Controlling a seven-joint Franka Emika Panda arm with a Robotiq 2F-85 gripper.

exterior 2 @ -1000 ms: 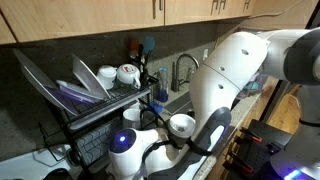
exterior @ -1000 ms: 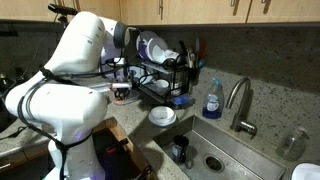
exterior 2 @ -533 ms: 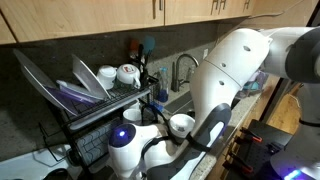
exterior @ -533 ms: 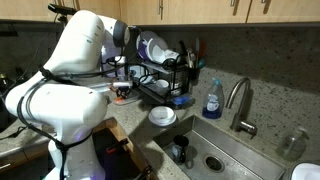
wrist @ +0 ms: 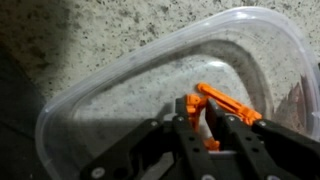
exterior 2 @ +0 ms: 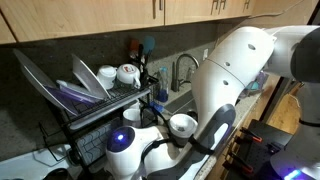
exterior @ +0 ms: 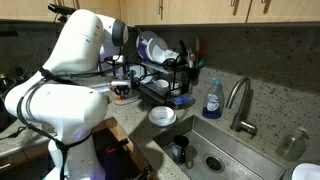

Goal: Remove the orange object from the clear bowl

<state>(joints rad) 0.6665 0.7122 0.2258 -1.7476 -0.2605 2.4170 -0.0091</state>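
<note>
The orange object (wrist: 224, 103), thin and angular, is lying on the floor of the clear bowl (wrist: 125, 105), which is sitting upright.

Wall of the clear bowl (wrist: 92, 100) rings the claw (wrist: 203, 102); the orange object (wrist: 236, 108) sits in its narrow gap. Free passage upward only; dish rack (exterior: 165, 80) stands near.

No readable text, brand, number or sign in any view. Blue soap bottle (exterior: 212, 100) just beside faucet (exterior: 240, 97) carries pale label; print too small to read. Wrist view: nothing legible.
</note>
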